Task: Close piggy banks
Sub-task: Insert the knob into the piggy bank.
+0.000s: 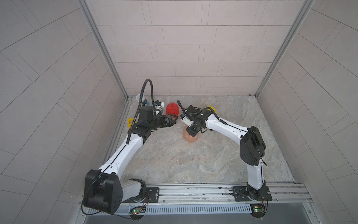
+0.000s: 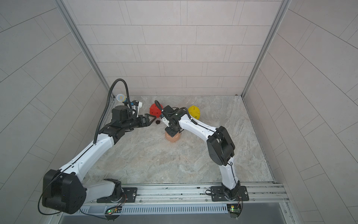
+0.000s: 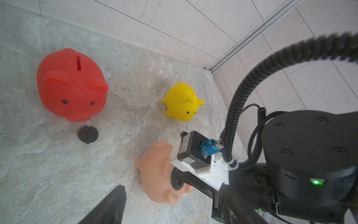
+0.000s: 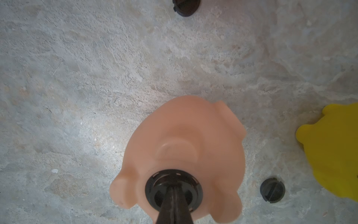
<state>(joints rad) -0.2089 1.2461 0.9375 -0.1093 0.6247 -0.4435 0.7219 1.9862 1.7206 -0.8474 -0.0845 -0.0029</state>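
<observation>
You are seating a round black plastic plug in the belly hole of the peach-pink rounded plastic piggy bank, which is lying belly-up near the middle of the stone-patterned tabletop. Your right gripper is clenched, with its tips bearing on the plug's centre. Your left gripper is hanging released and empty, close to the red plastic piggy bank.

To do this step well, I would be pressing straight down along the hole's axis, so the round body is not rolling away, and turning only when the rim is lying flush all round. Your free left arm could be bracing the bank's side.

The yellow plastic piggy bank and the red one are standing on their feet towards the back wall, so their belly holes are hidden. One loose black plug is lying just in front of the red one's snout, and a second loose black plug is lying beside the yellow one.

The fingers are covering the seated plug's middle, so I cannot tell whether they are pinching a rib or only pushing, nor whether its tabs are catching. In both top views the right wrist is hiding the plug entirely.
</observation>
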